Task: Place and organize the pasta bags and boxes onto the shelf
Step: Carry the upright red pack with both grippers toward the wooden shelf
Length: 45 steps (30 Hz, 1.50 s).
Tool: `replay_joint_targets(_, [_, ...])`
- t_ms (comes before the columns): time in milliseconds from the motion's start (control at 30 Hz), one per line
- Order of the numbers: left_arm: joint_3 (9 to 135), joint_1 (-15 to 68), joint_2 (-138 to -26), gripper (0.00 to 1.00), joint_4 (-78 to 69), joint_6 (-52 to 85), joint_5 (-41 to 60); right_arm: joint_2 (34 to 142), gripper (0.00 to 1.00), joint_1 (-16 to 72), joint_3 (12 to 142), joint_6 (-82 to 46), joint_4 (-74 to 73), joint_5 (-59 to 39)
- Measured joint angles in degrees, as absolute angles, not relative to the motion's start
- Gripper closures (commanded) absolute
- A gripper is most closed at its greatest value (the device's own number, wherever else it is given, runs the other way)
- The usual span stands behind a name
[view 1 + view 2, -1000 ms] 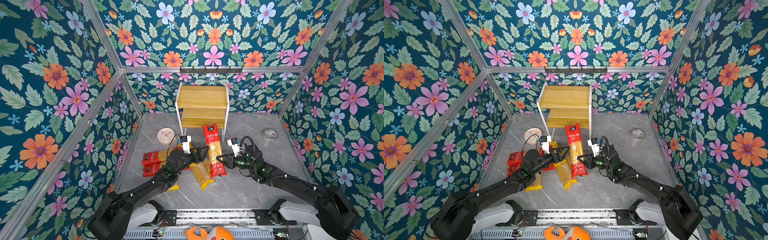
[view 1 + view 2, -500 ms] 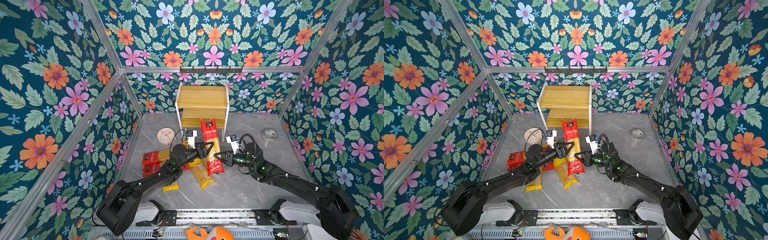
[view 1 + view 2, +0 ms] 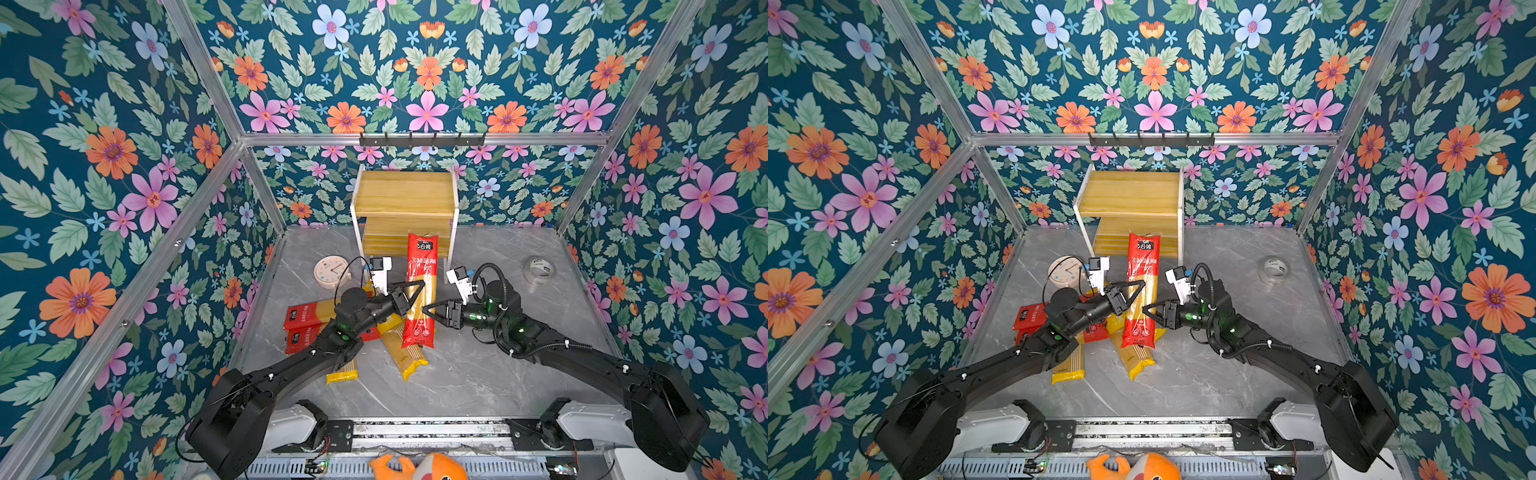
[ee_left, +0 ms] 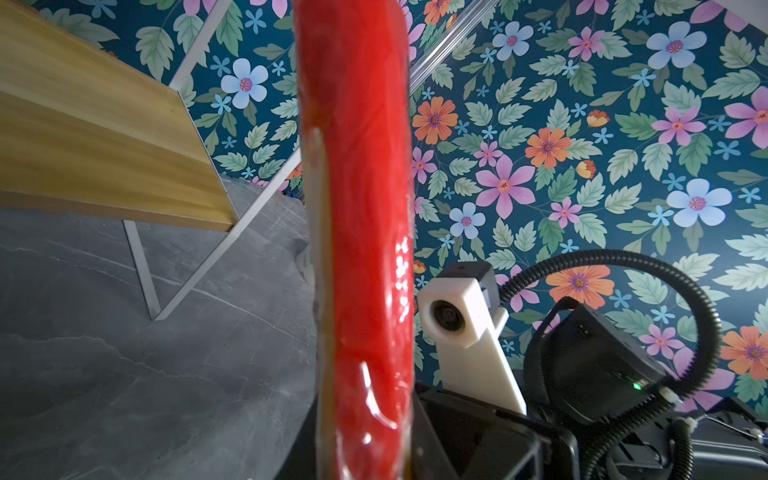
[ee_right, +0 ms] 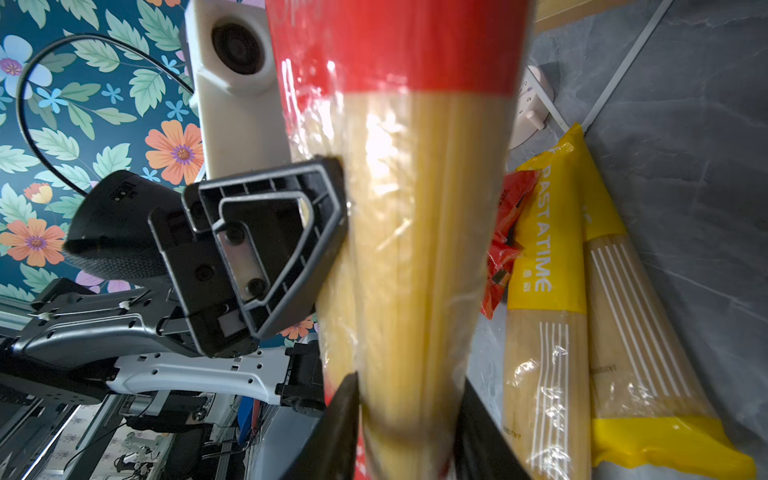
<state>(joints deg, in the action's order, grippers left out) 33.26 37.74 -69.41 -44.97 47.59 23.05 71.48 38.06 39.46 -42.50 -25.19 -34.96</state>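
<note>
While the right hand (image 3: 430, 311) has the red packet (image 3: 424, 266) tipped up on end in both top views, the left hand (image 3: 409, 291) makes its move. Half a second ago its fingers gaped wide beside the packet; now they're drawn in across its clear middle. That reads as a hand-over, right to left. The packet's top end has also crept toward the shelf (image 3: 405, 193) and now overlaps the lower board in the view, but it isn't resting there, and both boards look bare. Yellow packets (image 3: 405, 353) and two more red packets (image 3: 305, 318) lie heaped on the worktop (image 3: 478, 374).

Left wrist view: the red packet (image 4: 361, 208) fills the middle, right in front of the lens, with the shelf (image 4: 104, 145) beyond. Fingers just in shot at the bottom, either side of it.

Right wrist view: one of the left hand's fingers (image 5: 270, 241) presses flat against the packet's side, so I'd call that clamped. The right hand's fingers (image 5: 343, 419) sit either side of the packet nearer its worktop end; whether they're pressing or already loosened, I can't tell. If the left grip holds, the right can back off and the left carries on to the shelf.
</note>
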Motion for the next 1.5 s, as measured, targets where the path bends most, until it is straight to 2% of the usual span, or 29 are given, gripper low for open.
replay_joint_targets(133, [34.13, 36.42, -67.85, 0.82, -42.35, 47.66, 24.05, 70.70, 0.42, 38.13, 38.94, -43.11, -26.39, -35.86])
replay_joint_targets(200, [34.61, 35.42, -67.42, 0.82, -41.93, 47.86, 24.23, 70.13, 0.40, 38.15, 38.15, -43.31, -27.05, -36.18])
replay_joint_targets(400, [35.31, 32.32, -67.42, 0.82, -42.28, 51.09, 23.51, 69.12, 0.39, 38.20, 35.94, -44.82, -27.51, -37.30])
replay_joint_targets(667, [36.36, 32.27, -69.60, 0.81, -48.45, 55.90, 25.26, 71.48, 0.39, 38.30, 36.16, -46.57, -30.74, -37.76])
replay_joint_targets(900, [36.45, 31.53, -69.56, 0.81, -49.65, 56.99, 24.84, 74.24, 0.51, 38.41, 38.04, -48.75, -35.53, -38.81])
replay_joint_targets(1067, [37.47, 30.24, -71.40, 0.77, -50.09, 58.78, 24.84, 74.48, 0.73, 38.39, 38.46, -49.28, -35.77, -38.37])
replay_joint_targets(1300, [38.24, 29.30, -72.27, 0.66, -51.35, 60.01, 24.71, 74.41, 0.90, 38.41, 41.25, -49.36, -34.02, -37.60])
replay_joint_targets(1500, [38.39, 28.12, -71.20, 0.52, -51.81, 60.88, 24.29, 75.11, 0.96, 38.48, 45.19, -49.54, -31.51, -38.24])
